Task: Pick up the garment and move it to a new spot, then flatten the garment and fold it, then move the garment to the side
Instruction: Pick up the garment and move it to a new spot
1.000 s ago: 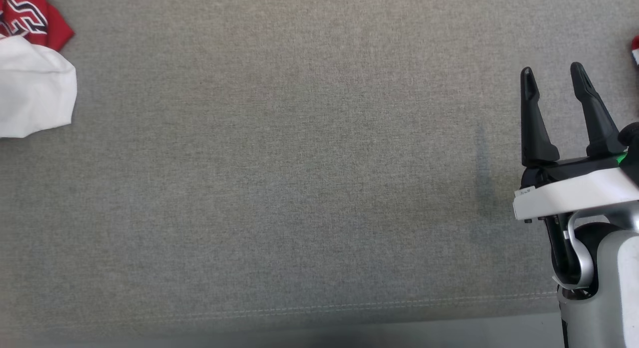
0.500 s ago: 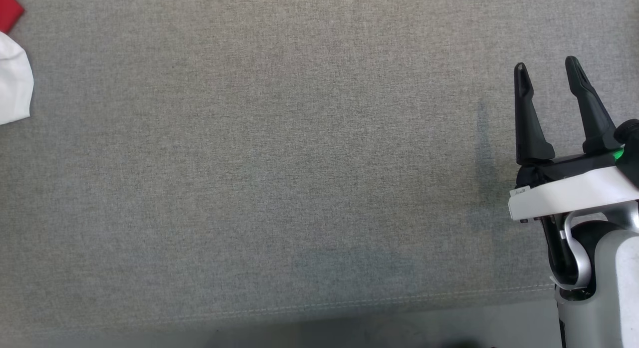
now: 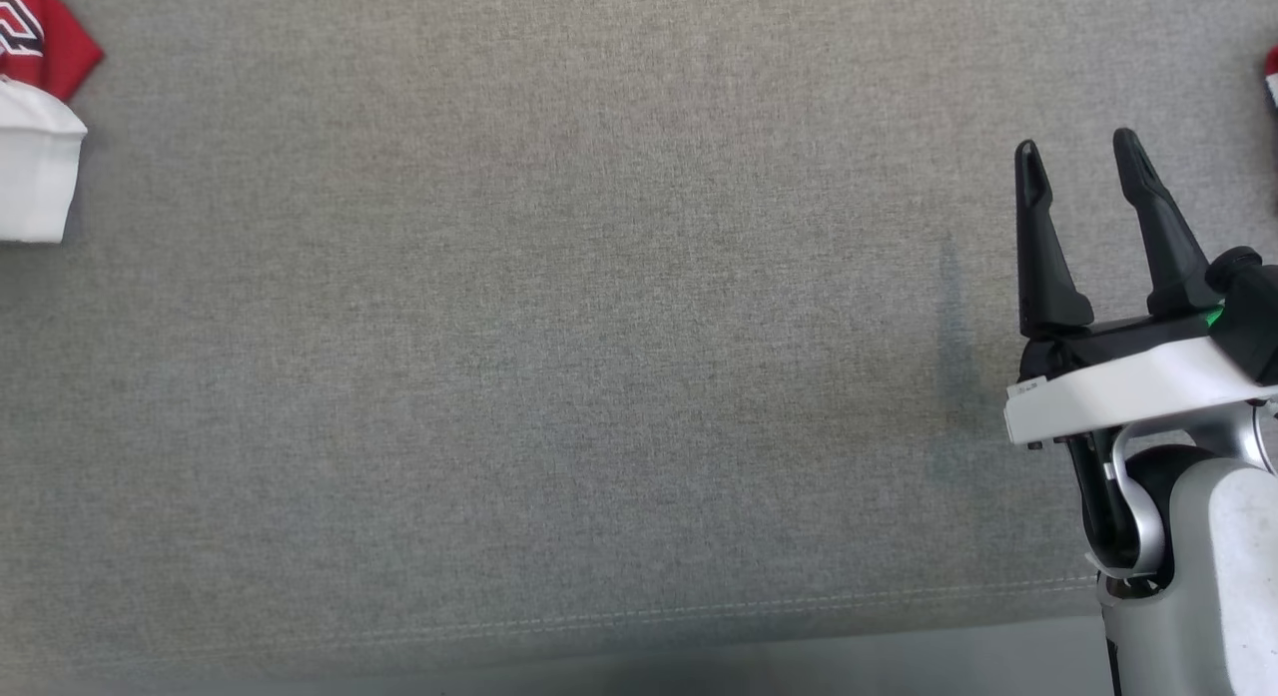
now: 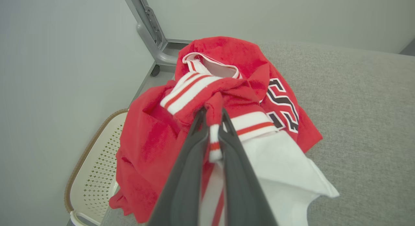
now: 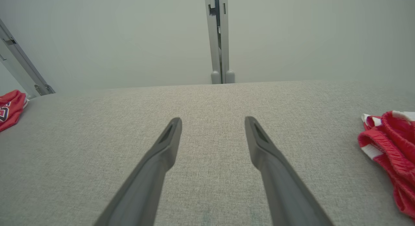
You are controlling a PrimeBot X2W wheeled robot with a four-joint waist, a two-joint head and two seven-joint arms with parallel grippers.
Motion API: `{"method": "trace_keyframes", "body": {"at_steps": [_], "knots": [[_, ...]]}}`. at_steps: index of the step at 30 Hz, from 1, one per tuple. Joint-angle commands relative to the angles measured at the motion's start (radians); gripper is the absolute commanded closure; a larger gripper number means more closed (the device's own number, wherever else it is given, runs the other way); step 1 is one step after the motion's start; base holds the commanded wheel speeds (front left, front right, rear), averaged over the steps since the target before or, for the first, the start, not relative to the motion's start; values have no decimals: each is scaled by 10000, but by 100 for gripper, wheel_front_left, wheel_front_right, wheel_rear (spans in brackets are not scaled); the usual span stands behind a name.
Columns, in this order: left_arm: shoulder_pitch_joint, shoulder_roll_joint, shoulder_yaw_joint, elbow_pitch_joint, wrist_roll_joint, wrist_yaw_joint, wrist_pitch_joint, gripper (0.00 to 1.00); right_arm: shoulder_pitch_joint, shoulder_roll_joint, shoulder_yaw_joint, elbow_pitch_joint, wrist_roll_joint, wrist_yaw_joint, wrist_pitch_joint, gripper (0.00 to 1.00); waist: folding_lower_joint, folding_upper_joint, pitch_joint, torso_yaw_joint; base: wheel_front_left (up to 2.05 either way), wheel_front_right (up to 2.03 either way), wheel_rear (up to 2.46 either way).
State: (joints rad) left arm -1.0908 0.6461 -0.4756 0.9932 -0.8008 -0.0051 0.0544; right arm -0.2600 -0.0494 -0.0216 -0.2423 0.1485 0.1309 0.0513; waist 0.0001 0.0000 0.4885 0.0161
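Note:
The garment [image 4: 233, 77] is a red jersey with white-and-red striped trim, black lettering and a white part, bunched at the grey cushion's left end. My left gripper [image 4: 214, 114] is shut on a fold of its striped trim. In the head view a corner of the garment [image 3: 35, 147] shows at the upper left edge. My right gripper [image 3: 1078, 157] stands open over bare cushion at the right, nothing between its fingers. The right wrist view shows the same gripper [image 5: 212, 122] open, with the garment [image 5: 9, 109] far off to the left.
A second red-and-white cloth [image 5: 389, 148] lies at the cushion's right end, showing as a sliver [image 3: 1271, 77] in the head view. A white perforated basket [image 4: 97, 167] sits below the cushion's left end. Grey frame posts [image 5: 219, 38] stand behind, against a pale wall.
The head view has shifted slightly. The garment's white part at the left edge now looks narrower and more gathered than a second ago. The right gripper stays open.

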Motion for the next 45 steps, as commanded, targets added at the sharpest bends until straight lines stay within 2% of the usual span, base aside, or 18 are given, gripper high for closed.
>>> {"method": "trace_keyframes", "body": {"at_steps": [1,8,13,18,23,30,33,39,45], "knots": [[-143,-2,-19,-40,109,-31,-45,100,56,-22,-13,35,34,-4,-49,0,-1,0,-397,62,0,0,0],[-560,-144,-919,-1136,713,-788,313,100,402,-22,33,680,268,-4,-378,0,-1,0,-1713,23,0,0,0],[-296,-428,-1573,-2202,819,-1092,803,100,691,-24,103,985,468,-4,-527,0,-1,0,-2439,-232,0,0,0],[209,-1023,-2374,-3445,654,-1207,1371,100,938,-21,148,1137,605,-4,-617,0,-1,0,-2905,-617,0,0,0],[931,-2168,-3061,-4252,389,-1240,1439,100,1047,-21,253,1226,743,-4,-675,0,-1,0,-3070,-1073,0,0,0],[1837,-4357,-3532,-3488,96,-1019,509,100,805,-21,671,1430,1095,-4,-897,0,-1,0,-2935,-1953,0,0,0],[1944,-5011,-3599,-2794,78,-1007,47,100,644,-21,899,1567,1229,-4,-1008,0,-1,0,-2804,-2463,0,0,0],[1561,-5636,-3538,-1428,73,-843,-789,100,386,-16,1258,1930,1412,-4,-1273,0,-1,0,-2585,-3453,0,0,0],[1099,-5881,-3644,-512,-1,-906,-1374,100,225,-16,1601,2333,1605,-4,-1548,0,-1,0,-2462,-4131,0,0,0]]}}
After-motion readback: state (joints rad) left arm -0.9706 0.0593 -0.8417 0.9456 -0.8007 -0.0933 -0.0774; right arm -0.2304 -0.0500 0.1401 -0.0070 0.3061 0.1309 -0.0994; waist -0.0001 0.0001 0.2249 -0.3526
